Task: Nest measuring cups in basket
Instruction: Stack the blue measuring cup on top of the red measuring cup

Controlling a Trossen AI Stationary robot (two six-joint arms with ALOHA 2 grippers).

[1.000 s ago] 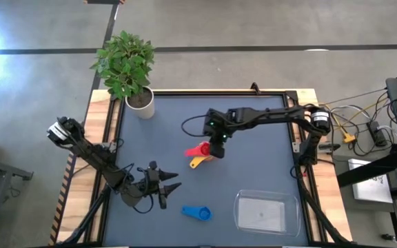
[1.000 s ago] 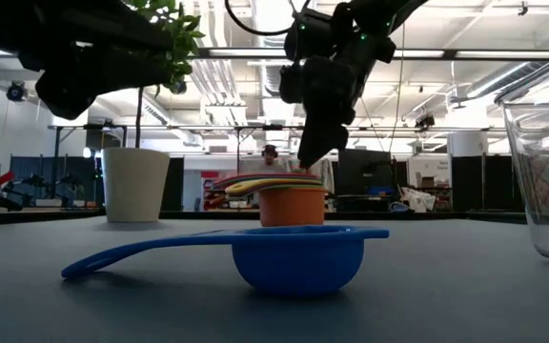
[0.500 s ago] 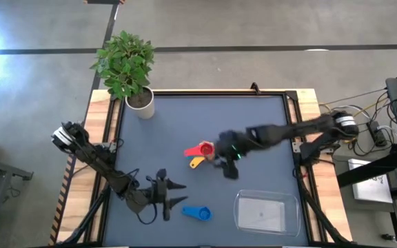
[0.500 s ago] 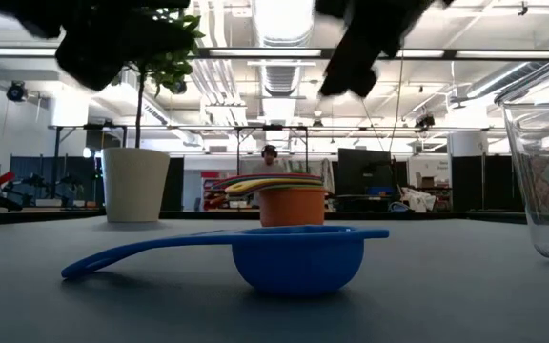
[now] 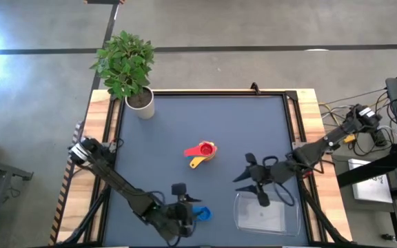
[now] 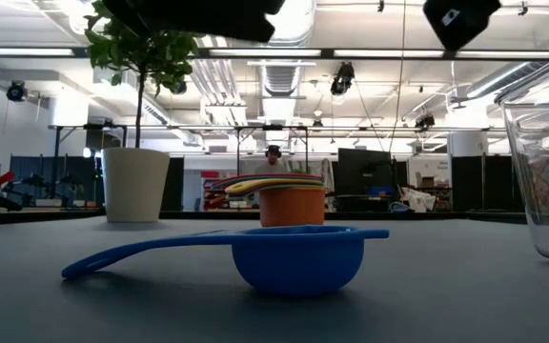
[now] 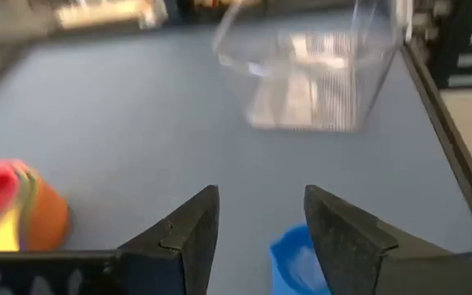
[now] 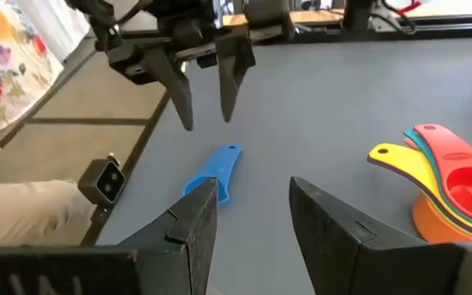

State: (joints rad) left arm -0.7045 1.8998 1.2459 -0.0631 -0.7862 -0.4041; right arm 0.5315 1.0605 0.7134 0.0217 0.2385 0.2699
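Both arms have swung toward the table's near edge. From above, the left gripper [image 5: 180,201] hangs over the blue measuring cup [image 5: 200,213], fingers spread; the right gripper [image 5: 252,180], fingers spread, sits at the clear plastic basket [image 5: 291,219] in the near right corner. Mid-table stands the nested stack [image 5: 202,151], red on top. At table height, the blue scoop lies rounded, smooth, handle flat.
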